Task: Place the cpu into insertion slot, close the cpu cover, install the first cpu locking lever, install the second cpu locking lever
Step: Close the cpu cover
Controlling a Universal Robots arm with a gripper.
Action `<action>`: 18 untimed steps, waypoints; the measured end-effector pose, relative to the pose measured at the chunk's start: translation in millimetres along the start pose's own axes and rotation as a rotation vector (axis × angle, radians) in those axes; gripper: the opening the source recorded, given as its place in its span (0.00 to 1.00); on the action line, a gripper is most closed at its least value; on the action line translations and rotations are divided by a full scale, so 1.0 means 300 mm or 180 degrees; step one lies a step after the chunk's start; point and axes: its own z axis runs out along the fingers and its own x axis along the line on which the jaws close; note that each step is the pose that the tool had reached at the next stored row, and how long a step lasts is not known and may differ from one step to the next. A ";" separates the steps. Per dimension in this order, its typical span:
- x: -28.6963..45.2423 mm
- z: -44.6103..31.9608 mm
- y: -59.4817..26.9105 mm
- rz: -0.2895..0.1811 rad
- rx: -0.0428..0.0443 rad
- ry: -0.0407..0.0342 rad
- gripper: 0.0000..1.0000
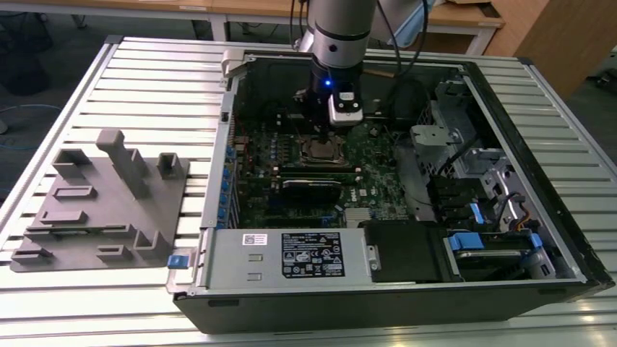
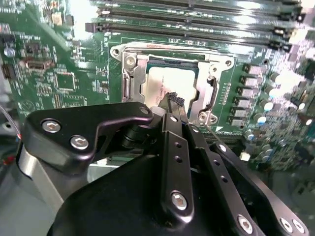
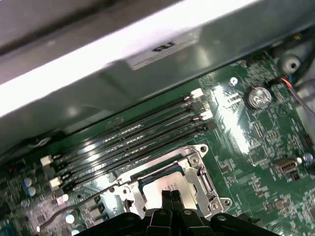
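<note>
We see the gripper (image 2: 173,101) with its two fingers pressed together and nothing between them, the tips just at the cpu (image 2: 156,81), near its edge. The cpu lies flat in the slot (image 2: 172,62), and the cover (image 2: 134,83) lies flat around it. In the exterior view the arm (image 1: 337,32) stands nearly upright and reaches down into the open case (image 1: 405,296), over the board (image 1: 378,172).

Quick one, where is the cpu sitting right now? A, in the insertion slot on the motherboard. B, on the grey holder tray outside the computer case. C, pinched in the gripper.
A: in the second wrist view the cpu lies flat in the insertion slot, framed by the cpu cover, with the gripper tips just over its edge.
</note>
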 end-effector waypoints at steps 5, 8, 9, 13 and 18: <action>0.000 0.002 0.000 -0.0288 -0.0003 0.0002 0.11; 0.000 0.003 0.000 -0.0463 -0.0006 0.0000 0.11; 0.000 0.004 0.000 -0.0520 -0.0007 -0.0001 0.11; 0.000 0.005 0.000 -0.0749 -0.0012 -0.0005 0.11; 0.000 0.008 0.000 -0.1040 -0.0017 -0.0007 0.11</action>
